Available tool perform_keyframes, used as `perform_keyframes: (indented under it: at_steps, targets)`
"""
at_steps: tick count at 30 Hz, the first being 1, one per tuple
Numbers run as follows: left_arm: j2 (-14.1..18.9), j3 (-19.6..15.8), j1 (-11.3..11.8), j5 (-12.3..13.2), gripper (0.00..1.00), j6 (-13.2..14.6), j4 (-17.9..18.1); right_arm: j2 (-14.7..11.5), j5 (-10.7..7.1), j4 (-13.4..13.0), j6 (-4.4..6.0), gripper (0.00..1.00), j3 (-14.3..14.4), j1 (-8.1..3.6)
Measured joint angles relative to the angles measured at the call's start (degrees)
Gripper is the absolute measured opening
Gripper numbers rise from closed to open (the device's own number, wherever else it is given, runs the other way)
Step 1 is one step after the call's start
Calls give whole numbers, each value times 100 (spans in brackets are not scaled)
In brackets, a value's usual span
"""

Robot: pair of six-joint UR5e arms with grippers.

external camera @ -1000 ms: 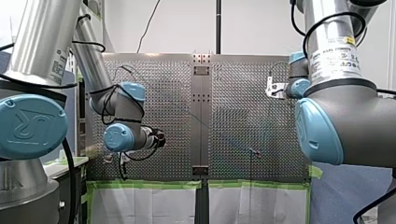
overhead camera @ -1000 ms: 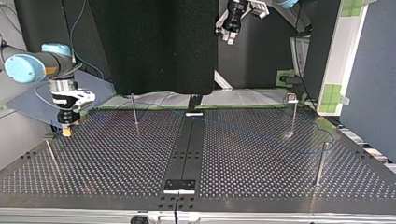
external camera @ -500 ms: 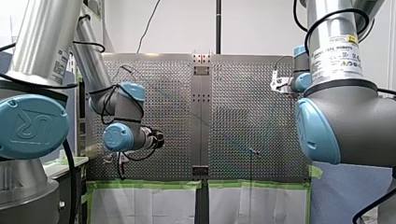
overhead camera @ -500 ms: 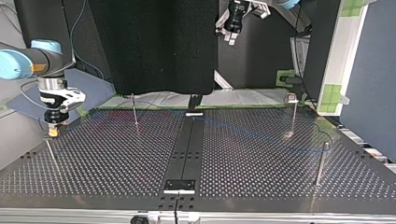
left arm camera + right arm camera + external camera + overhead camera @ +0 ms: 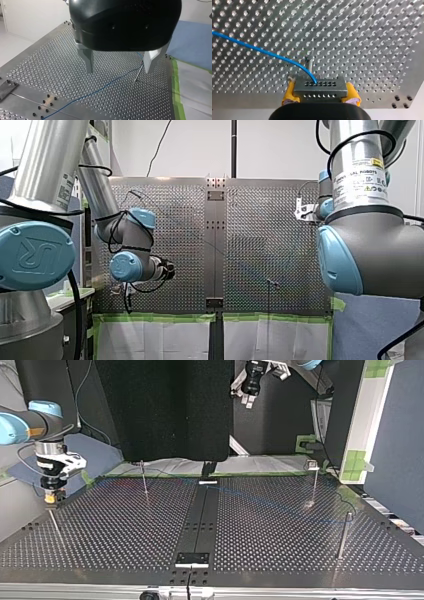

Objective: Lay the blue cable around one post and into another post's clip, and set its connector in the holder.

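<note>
My right gripper (image 5: pixel 50 501) hangs low over the table at the top view's left edge, just above a thin leaning post (image 5: pixel 54 525). In the right wrist view its yellow pads (image 5: pixel 288 94) are shut on the grey connector (image 5: pixel 319 87), and the blue cable (image 5: pixel 262 51) runs away from it over the perforated plate. The blue cable (image 5: pixel 260 501) lies across the table towards the right-hand posts. My left gripper (image 5: pixel 246 401) is raised high at the back, open and holding nothing. In the left wrist view, the cable (image 5: pixel 105 86) and a post (image 5: pixel 138 73) lie below my left gripper (image 5: pixel 119 67).
A post (image 5: pixel 144 479) stands at the back left of the top view, a post with a clip (image 5: pixel 313 466) at the back right, and another post (image 5: pixel 343 532) at the right. A dark strip with a black plate (image 5: pixel 192 558) runs down the table's middle.
My right gripper has carried the connector towards the top view's left edge, ending over the leaning post. My left arm has barely moved.
</note>
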Motion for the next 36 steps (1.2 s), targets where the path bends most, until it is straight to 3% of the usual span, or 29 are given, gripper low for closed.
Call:
perform_keyframes:
  at_steps: [7, 12, 36]
  targets:
    - [0, 0, 26, 18, 100, 7, -60, 83, -72, -28, -63, 0, 0, -79]
    - [0, 0, 41, 22, 100, 38, -135, 148, -267, -69, -133, 0, 0, -158]
    - [0, 16, 120, 22, 100, 66, -272, 210, -1277, -180, -188, 0, -37, -565]
